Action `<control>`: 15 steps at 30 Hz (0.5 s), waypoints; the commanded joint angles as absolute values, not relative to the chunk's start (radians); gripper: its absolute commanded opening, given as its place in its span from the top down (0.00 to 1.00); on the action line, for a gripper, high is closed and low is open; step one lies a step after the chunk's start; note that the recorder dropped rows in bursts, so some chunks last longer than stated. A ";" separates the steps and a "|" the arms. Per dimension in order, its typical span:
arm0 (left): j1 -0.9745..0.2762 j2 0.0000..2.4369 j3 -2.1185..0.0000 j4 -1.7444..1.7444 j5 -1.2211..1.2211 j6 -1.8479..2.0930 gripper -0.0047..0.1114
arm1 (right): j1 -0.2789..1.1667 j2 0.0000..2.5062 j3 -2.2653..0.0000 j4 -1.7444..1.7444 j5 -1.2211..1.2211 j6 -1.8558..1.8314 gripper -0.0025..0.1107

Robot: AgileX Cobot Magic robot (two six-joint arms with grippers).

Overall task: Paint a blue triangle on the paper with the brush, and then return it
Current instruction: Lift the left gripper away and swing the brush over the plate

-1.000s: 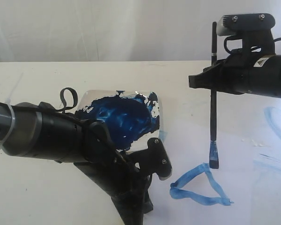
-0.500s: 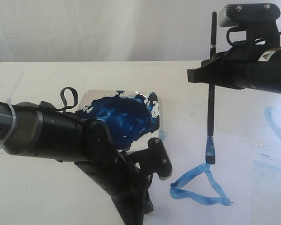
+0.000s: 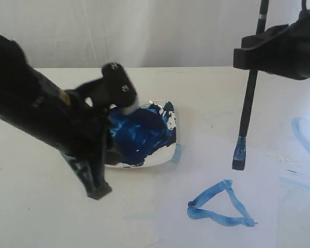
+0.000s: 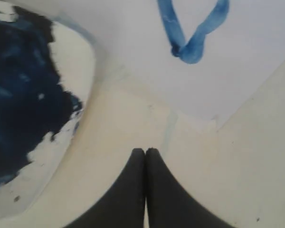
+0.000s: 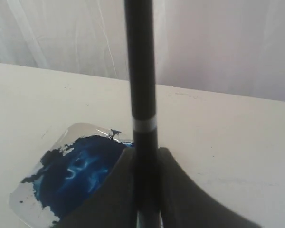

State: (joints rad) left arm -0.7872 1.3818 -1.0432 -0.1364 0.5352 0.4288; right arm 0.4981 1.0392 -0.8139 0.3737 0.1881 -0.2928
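Note:
The blue triangle (image 3: 217, 205) is an uneven outline on the white paper (image 3: 279, 175). Its corner (image 4: 189, 40) and the paper (image 4: 237, 71) also show in the left wrist view. My right gripper (image 3: 251, 58) is shut on the black brush (image 3: 246, 111), which hangs almost upright. Its blue-stained tip (image 3: 239, 156) is in the air above the triangle's apex. In the right wrist view the brush handle (image 5: 140, 71) stands between the closed jaws of the right gripper (image 5: 145, 159). My left gripper (image 3: 98, 192) (image 4: 145, 151) is shut on nothing, over bare table in front of the plate.
A square white plate (image 3: 171, 148) smeared dark blue sits left of the paper, its rim (image 4: 78, 61) and far corner (image 5: 69, 135) in the wrist views. Pale blue streaks (image 3: 305, 132) mark the table to the right of the paper. A white curtain hangs behind the table.
The left arm has swung up and to the left, away from the triangle. The right gripper has lifted the brush up and a little right, off the triangle's apex.

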 commanded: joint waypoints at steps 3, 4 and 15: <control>-0.780 1.106 -1.004 0.185 0.646 0.147 0.96 | 0.499 1.005 -0.816 0.468 0.178 -0.177 0.98; -0.780 1.061 -0.985 0.230 0.650 0.116 0.96 | 0.499 1.005 -0.816 0.486 0.177 -0.147 0.98; -0.780 0.755 -0.704 0.705 0.492 -0.325 0.96 | 0.499 1.123 -0.910 0.732 0.094 -0.018 0.98</control>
